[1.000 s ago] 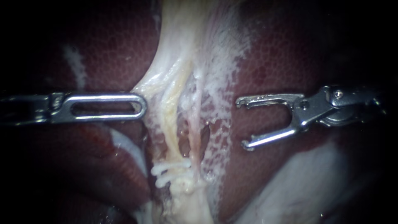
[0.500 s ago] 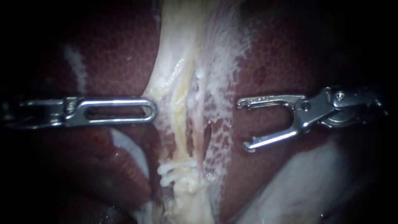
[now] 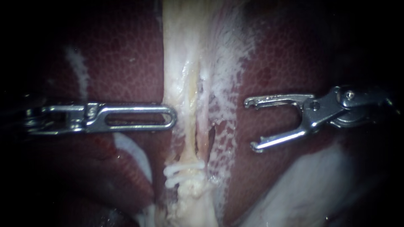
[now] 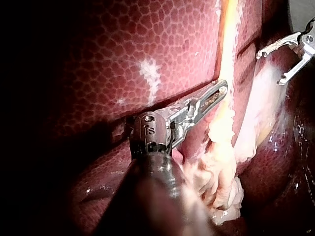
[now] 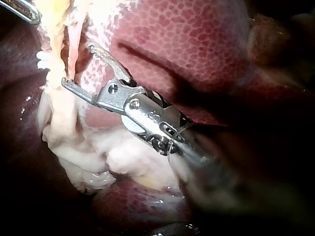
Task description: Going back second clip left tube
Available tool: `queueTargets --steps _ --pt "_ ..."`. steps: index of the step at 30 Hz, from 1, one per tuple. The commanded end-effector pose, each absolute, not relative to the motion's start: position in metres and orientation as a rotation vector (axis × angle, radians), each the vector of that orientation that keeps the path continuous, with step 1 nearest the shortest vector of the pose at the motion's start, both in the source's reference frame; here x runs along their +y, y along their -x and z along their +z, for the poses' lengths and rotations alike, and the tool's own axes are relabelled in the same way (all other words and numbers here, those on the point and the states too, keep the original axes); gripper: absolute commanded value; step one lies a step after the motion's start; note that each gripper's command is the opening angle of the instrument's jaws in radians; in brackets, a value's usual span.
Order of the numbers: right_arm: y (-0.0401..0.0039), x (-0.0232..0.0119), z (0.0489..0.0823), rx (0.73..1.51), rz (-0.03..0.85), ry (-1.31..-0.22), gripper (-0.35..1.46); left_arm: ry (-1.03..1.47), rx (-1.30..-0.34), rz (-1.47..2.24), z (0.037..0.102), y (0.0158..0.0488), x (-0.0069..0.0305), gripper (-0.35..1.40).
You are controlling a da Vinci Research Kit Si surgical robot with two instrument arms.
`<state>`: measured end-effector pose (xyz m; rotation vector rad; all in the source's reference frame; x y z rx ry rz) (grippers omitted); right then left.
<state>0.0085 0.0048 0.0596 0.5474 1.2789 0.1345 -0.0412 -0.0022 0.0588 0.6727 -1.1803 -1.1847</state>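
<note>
Easing in toward the middle of the field, the left instrument [image 3: 173, 117] has its long slotted jaws clenched on the left edge of the pale tissue band [image 3: 176, 63] that runs down over the liver [image 3: 118, 54]. A second ago that edge was drawn out sideways into a point toward the jaws. Half a second ago the point was shallower. Now the band hangs nearly straight, with the jaw tip right against it. (The camera on that arm shows the same: the two jaws lying together, their tip meeting the pale strand.)

The left tube [image 3: 190, 134], a yellowish strand within the band, stands straighter than before. The two white clips [image 3: 184, 169] across its lower stretch, one just below the other, have shifted a little to the right along with it.

The right instrument [image 3: 249, 125] has barely changed place. It hovers over the liver on the far side of the band, well apart from the tubes and the clips, jaws spread wide and empty. Beside the left tube runs a pinkish second strand [image 3: 205, 126], with a dark slit next to it.
</note>
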Motion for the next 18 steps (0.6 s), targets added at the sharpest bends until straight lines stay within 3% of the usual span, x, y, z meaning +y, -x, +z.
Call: queueTargets --steps 1,18 --pt "-0.0085 0.0048 0.0595 1.28 0.131 -0.545 0.6 -0.673 -1.181 -1.184 0.0589 0.0412 -0.0022 -0.35" --pt "-0.0085 0.0048 0.0592 1.28 0.131 -0.546 0.6 -0.674 -1.181 -1.184 0.0588 0.0412 -0.0022 -0.35"
